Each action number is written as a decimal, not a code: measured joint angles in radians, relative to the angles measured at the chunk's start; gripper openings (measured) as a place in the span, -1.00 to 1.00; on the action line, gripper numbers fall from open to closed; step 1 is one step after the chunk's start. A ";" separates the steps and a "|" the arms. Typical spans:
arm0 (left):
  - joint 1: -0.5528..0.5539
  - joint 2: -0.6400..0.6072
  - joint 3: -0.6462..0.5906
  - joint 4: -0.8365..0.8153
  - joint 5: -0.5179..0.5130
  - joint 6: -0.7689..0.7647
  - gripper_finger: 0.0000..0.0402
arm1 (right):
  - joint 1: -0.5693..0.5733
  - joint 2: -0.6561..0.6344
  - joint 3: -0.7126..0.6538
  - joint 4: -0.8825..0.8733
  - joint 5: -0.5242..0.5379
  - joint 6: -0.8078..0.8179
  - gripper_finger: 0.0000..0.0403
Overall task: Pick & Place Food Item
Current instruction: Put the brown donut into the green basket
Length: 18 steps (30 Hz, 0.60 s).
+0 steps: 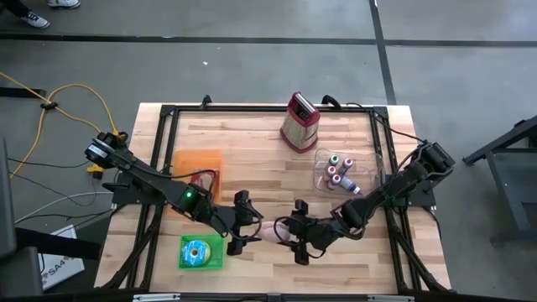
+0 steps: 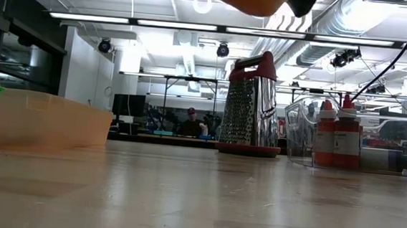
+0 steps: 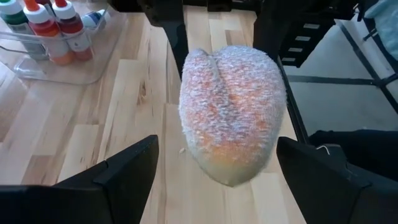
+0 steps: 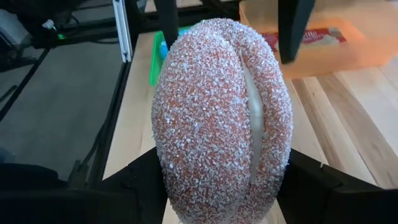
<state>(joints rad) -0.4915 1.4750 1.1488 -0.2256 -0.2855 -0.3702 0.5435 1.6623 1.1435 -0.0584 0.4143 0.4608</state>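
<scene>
- Our right gripper [image 1: 289, 232] pinches the speckled food item [image 4: 222, 118], lifted above the near middle of the table [image 1: 260, 143].
- Our left gripper [image 1: 248, 222], fingers spread, faces it from the left.
- We judge a handover under way; next, the left must close before the right lets go.

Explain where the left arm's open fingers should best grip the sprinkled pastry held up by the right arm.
Likely across the free rounded end of the sprinkled pastry, one left finger on each long flank. The right gripper grips the far end, and its length points at the open left gripper.
</scene>
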 joint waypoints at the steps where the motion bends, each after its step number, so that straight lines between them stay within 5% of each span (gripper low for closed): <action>1: 0.000 0.000 0.000 0.002 0.000 0.000 0.59 | -0.002 0.000 0.000 0.011 -0.001 -0.009 0.15; 18: 0.040 0.000 0.000 0.087 0.113 0.030 0.58 | -0.023 0.000 0.000 0.101 -0.002 -0.099 0.15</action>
<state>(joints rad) -0.4512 1.4750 1.1488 -0.1386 -0.1723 -0.3401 0.5205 1.6627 1.1435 0.0429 0.4118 0.3614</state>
